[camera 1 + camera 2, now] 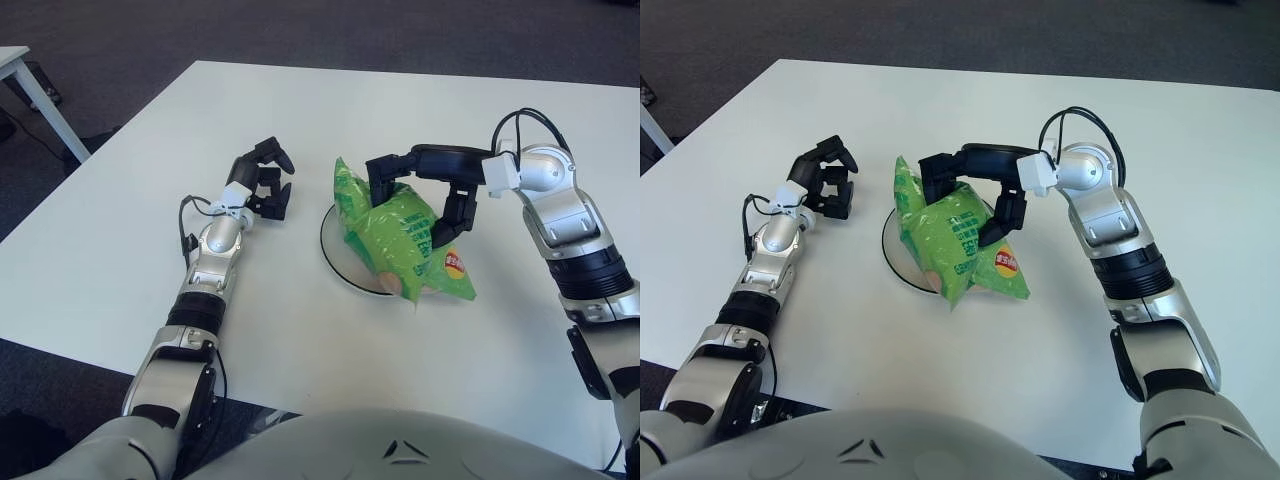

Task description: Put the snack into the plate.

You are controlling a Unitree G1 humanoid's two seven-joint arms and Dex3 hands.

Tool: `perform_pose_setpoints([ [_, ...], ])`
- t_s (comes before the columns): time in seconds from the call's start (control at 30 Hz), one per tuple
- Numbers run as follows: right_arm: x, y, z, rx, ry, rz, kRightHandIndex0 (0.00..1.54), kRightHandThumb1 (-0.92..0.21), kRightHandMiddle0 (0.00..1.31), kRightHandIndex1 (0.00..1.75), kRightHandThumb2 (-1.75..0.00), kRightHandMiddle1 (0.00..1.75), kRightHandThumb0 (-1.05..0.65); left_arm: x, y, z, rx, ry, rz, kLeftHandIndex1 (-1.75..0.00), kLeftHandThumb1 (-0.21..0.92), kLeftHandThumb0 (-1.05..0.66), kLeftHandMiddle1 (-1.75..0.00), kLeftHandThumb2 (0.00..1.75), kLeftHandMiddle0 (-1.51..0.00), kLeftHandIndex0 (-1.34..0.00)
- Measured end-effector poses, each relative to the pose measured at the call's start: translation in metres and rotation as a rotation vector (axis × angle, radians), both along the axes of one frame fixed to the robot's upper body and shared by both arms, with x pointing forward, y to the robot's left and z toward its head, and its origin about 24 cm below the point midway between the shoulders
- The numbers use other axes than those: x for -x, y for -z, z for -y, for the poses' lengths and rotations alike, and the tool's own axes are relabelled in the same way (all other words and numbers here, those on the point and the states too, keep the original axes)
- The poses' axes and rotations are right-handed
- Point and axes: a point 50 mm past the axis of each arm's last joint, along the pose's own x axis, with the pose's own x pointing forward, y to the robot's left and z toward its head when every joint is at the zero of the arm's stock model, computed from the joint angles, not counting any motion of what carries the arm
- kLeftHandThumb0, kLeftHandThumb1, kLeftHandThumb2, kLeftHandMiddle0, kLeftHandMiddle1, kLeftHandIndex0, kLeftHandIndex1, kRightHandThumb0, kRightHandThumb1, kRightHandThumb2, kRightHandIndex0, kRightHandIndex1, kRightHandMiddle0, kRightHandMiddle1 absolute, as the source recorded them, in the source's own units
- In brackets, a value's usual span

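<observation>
— White tabletop (120, 250), dark carpet beyond it. What's over on the left?

— Just the left hand (263, 187), idle, showing left of the plate (331, 243), fingers curled on nothing.

— And the snack?

— The green snack bag (395, 238) sits over the plate, bunched up, its lower right corner hanging past the rim onto the table.

— So how should the set-down go?

— I'd judge it wants a nudge leftward so the bag centres on the plate, then a gentle lowering before any release; let go now and it may tip off the right edge.

— And the right hand (415, 195)?

— Clamped on the bag's upper part, one finger at its left, another pressing the right side.
</observation>
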Motion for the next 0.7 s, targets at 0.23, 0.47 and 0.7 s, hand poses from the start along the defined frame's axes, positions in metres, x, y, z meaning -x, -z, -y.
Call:
perform_pose_setpoints([
  [0.23, -0.005, 0.0, 0.003, 0.033, -0.03, -0.033, 0.0, -0.41, 0.0, 0.49, -0.81, 1.1, -0.81, 0.0, 0.0, 0.001, -0.016, -0.002, 0.002, -1.75, 0.21, -0.53, -1.75, 1.45, -1.26, -0.7],
  [0.47, -0.008, 0.004, 0.007, 0.04, -0.047, -0.054, 0.0, -0.46, 0.0, 0.38, -0.76, 1.01, -0.83, 0.0, 0.0, 0.001, -0.017, -0.002, -0.002, -1.75, 0.2, -0.53, -1.75, 1.45, -1.26, -0.71],
  [0.7, -0.012, 0.006, 0.012, 0.03, -0.092, -0.056, 0.0, -0.53, 0.0, 0.21, -0.68, 0.89, -0.88, 0.0, 0.0, 0.002, -0.024, -0.003, -0.005, -1.75, 0.22, -0.52, -1.75, 1.43, -1.26, -0.69],
])
